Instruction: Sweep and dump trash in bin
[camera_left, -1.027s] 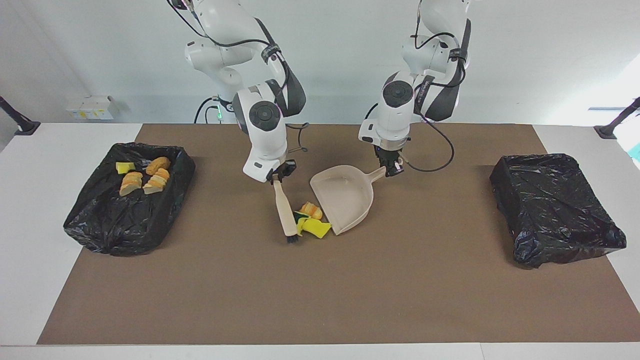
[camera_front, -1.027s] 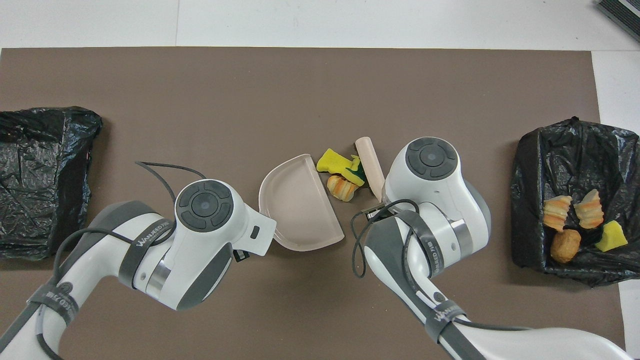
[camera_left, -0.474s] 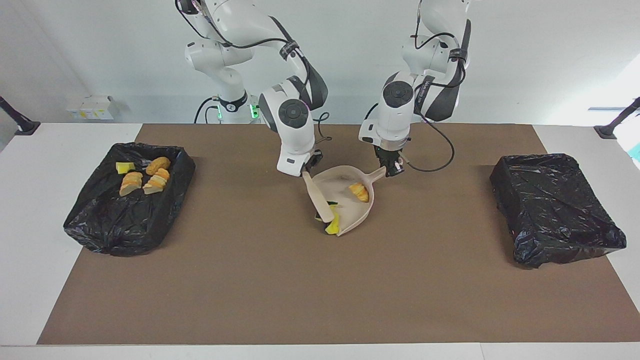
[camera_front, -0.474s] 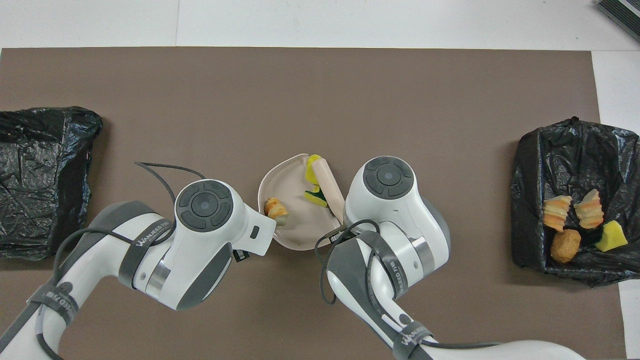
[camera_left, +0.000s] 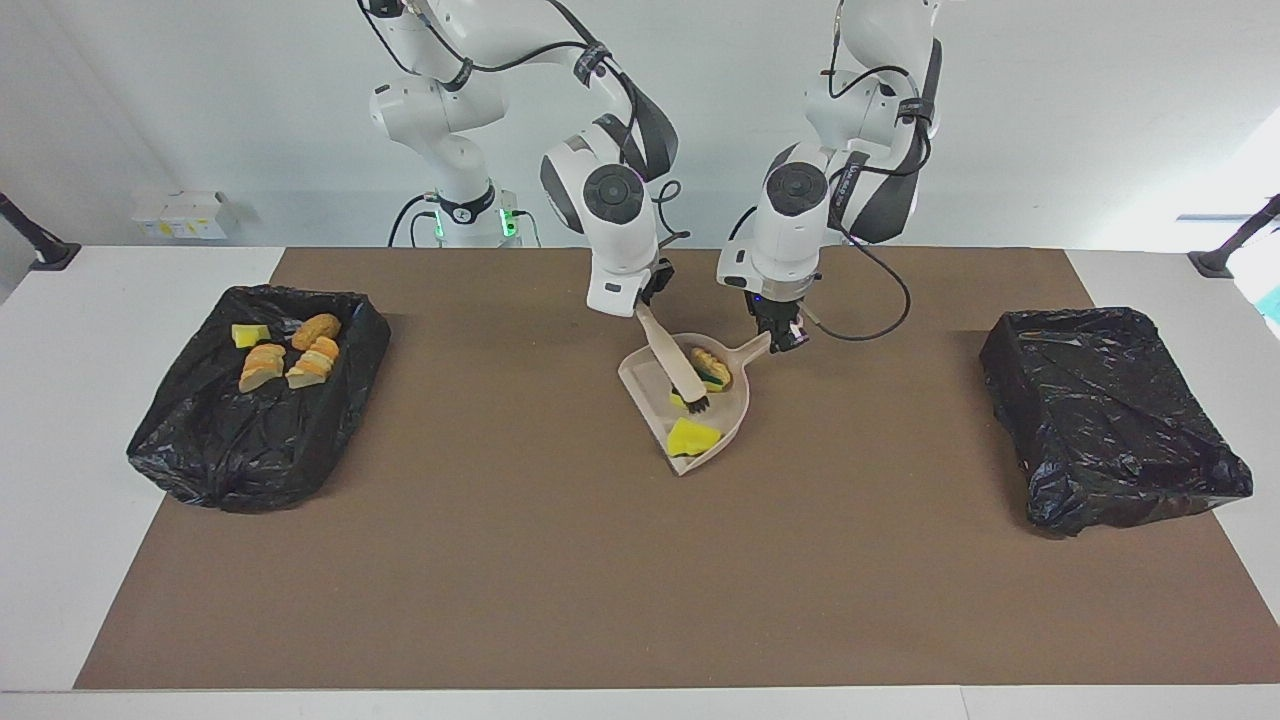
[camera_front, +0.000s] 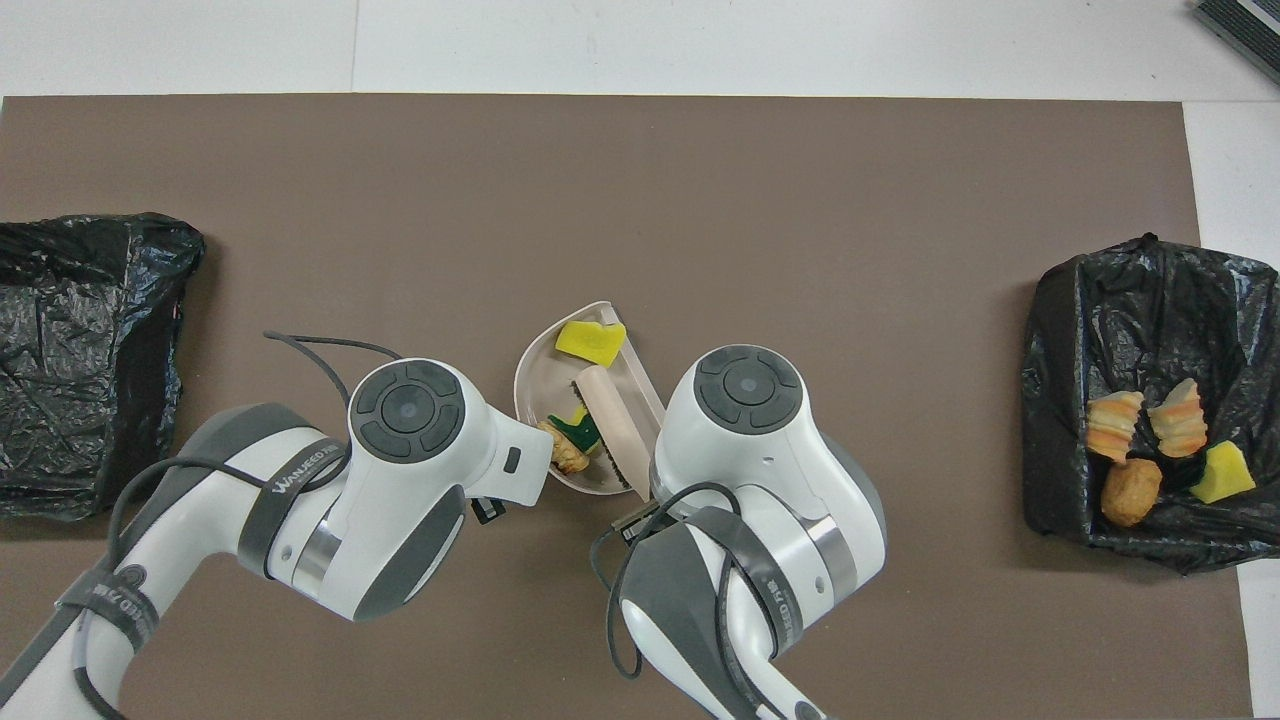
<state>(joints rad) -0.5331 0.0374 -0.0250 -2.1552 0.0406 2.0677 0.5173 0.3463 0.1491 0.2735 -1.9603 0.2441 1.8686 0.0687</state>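
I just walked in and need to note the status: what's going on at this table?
Two arms are sweeping trash. The right gripper holds a brush with its bristles inside the dustpan; the left gripper holds that dustpan's handle. Three scraps now lie in the pan. Four more pieces sit in the bin at the right arm's end; the other bin shows no trash.

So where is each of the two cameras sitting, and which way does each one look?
Facing view: high across the table, looking back at the robots; both arms show, cut off at the top, the right gripper holding the beige black-bristled brush, the left gripper on the beige plastic dustpan.
Overhead view: high above the robots' end, looking steeply down and forward; only the arms' upper links and wrists show.
Both share the dustpan, the yellow sponge chunk and both black-lined bins.
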